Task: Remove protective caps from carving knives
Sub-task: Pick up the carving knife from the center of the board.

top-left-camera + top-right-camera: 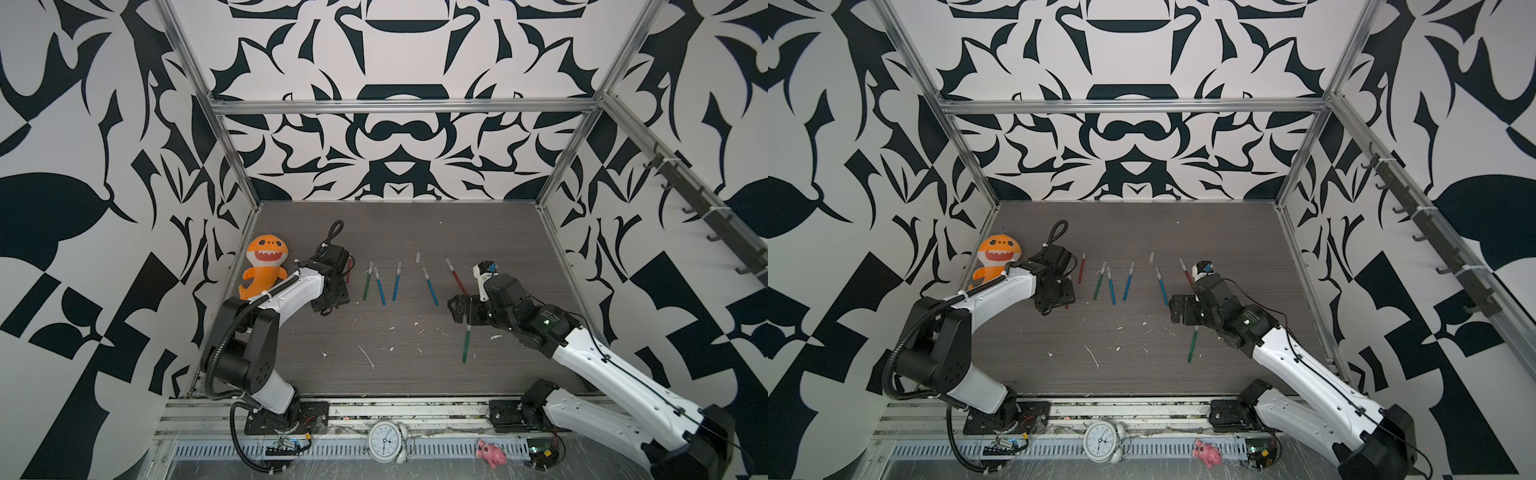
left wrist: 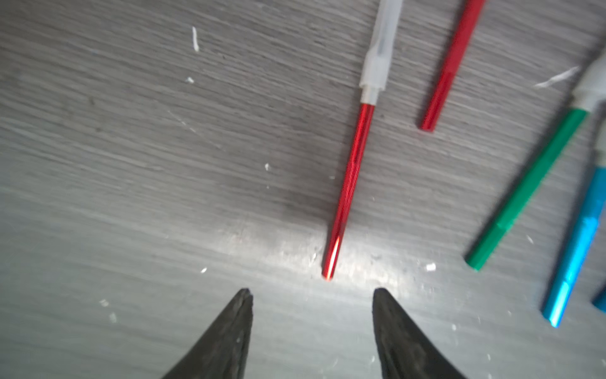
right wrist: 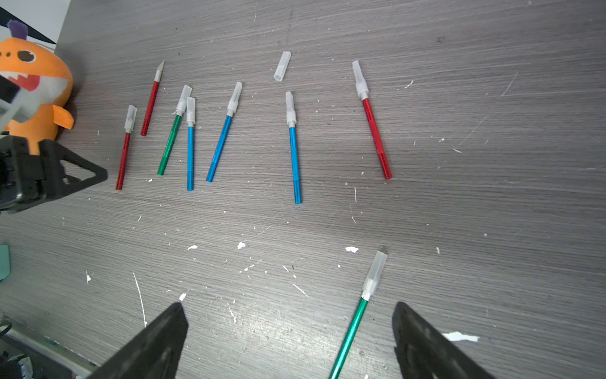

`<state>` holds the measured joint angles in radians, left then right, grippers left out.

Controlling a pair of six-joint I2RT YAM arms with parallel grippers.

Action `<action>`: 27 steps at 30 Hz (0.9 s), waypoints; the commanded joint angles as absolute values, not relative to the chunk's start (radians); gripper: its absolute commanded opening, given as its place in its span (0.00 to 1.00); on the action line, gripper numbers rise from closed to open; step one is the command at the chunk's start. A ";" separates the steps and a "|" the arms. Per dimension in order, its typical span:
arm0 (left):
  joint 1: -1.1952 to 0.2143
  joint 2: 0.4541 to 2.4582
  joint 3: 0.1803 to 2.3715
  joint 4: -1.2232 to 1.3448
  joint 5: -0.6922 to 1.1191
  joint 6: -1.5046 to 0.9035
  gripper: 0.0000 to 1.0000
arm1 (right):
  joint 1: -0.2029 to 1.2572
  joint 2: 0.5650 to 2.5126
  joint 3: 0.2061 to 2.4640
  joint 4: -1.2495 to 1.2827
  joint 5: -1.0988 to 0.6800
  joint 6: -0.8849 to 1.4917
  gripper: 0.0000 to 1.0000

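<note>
Reaching for a capped knife
In a top view knives (image 1: 396, 286) span the counter (image 1: 415, 374), nine to three o'clock. Left wrist: left hand (image 2: 311, 293) released, empty, capped red knife (image 2: 349, 183) just ahead. Right wrist: right hand (image 3: 288, 305) released astride green knife (image 3: 355, 325); likely next: clench handle, pull cap (image 3: 375, 272).

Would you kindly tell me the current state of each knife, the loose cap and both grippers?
Bare red knife: cap off, blade exposed.
Loose cap: detached, lying alone.
Seven other knives: capped.
Left gripper: jaws open, empty.
Right gripper: jaws open, capped green knife between them, ungripped.
</note>
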<state>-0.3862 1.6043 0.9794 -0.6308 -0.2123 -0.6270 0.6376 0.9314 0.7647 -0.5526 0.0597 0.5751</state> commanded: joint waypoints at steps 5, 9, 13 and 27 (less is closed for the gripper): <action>-0.365 1.688 1.016 -0.551 -0.200 -0.655 0.50 | 0.655 0.935 0.764 -0.508 0.045 0.584 0.99; -0.365 1.745 1.055 -0.553 -0.203 -0.647 0.43 | 0.664 0.948 0.774 -0.512 0.041 0.588 0.99; -0.365 1.778 1.048 -0.538 -0.204 -0.645 0.37 | 0.670 0.938 0.771 -0.516 0.055 0.597 0.99; -0.367 1.803 0.996 -0.511 -0.203 -0.649 0.12 | 0.684 0.950 0.758 -0.477 0.037 0.627 0.99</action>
